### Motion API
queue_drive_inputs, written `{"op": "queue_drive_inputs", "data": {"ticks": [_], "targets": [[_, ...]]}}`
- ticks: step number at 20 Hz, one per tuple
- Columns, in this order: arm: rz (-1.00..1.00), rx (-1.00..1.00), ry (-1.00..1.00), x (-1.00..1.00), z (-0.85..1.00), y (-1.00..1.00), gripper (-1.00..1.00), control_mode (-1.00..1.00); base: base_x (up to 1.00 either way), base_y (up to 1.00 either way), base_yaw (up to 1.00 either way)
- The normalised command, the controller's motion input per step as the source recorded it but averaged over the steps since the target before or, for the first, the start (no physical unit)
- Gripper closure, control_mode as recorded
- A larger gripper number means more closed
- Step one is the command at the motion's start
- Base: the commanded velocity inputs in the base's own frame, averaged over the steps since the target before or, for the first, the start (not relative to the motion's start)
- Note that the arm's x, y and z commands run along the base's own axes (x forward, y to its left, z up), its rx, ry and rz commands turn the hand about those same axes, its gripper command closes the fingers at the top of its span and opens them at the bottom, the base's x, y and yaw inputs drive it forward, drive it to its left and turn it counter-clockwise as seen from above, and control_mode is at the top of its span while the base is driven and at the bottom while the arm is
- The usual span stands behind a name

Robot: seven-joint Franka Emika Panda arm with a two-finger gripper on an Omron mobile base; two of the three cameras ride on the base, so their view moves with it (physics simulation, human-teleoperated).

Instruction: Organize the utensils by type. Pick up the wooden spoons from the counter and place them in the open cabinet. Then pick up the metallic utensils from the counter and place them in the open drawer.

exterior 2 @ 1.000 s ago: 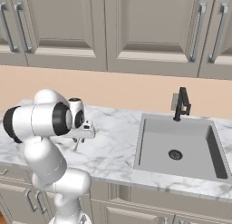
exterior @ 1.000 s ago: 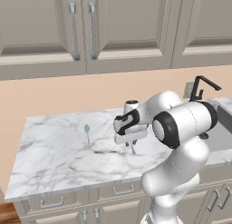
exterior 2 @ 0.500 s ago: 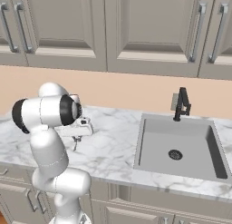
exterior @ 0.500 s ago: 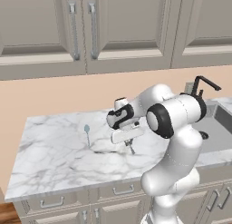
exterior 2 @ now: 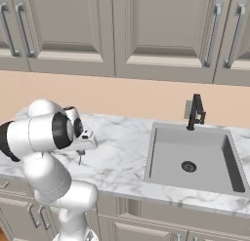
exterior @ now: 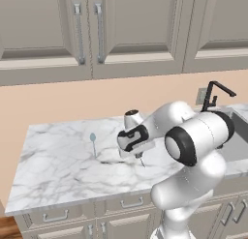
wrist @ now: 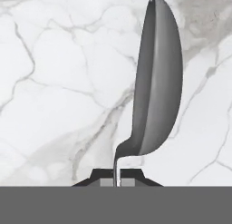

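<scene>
- A white marble counter [exterior: 58, 170] with grey veining is running below a peach wall and grey-beige upper cabinets [exterior: 97, 35] whose doors are carrying metal bar handles.
- The left base view is showing a pale teal-blue spoon [exterior: 93, 142] lying on the slab, left of the arm and well apart from it, with its bowl toward the wall.
- The right base view is showing the other end of the counter instead: a sunken grey sink [exterior 2: 195, 159] with a round drain and a black faucet [exterior 2: 196, 112] standing behind it.
- The hand view is looking straight along a silver-grey spoon [wrist: 156, 82], its smooth oval bowl turned edge-on and rising up the frame against the marble.
- The gripper [wrist: 117, 177] is clamping that spoon's thin handle between its dark fingertips [wrist: 105, 178], pads pressed together on the metal.
- From the left base view the gripper [exterior: 139, 155] is pointing down over the middle of the counter, with the spoon [exterior: 142, 161] showing as a thin grey sliver under it.
- From the right base view the same sliver [exterior 2: 80, 159] is hanging beneath the hand, just over the marble.
- Compared with a second ago, the arm is stretching out slightly: its elbow is sitting lower and a little farther from the hand, while the teal spoon is staying where it was.
</scene>
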Motion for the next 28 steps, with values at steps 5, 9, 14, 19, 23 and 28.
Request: {"op": "queue_drive_inputs", "data": {"ticks": [5, 9, 14, 19, 23, 28], "targets": [[0.00, 0.11, -0.03, -0.18, 0.15, -0.12, 1.00, -1.00, 0.00, 0.00, 0.00], [0.00, 0.10, -0.01, 0.00, 0.31, -0.05, 1.00, -1.00, 0.00, 0.00, 0.00], [0.00, -0.01, -0.06, 0.00, 0.19, 0.00, 1.00, -1.00, 0.00, 0.00, 0.00], [0.00, -0.01, -0.01, 0.00, 0.30, 0.00, 1.00, -1.00, 0.00, 0.00, 0.00], [0.00, 0.00, 0.00, 0.00, 0.45, 0.00, 1.00, -1.00, 0.00, 0.00, 0.00], [0.00, 0.00, 0.00, 0.00, 0.11, 0.00, 1.00, -1.00, 0.00, 0.00, 0.00]]}}
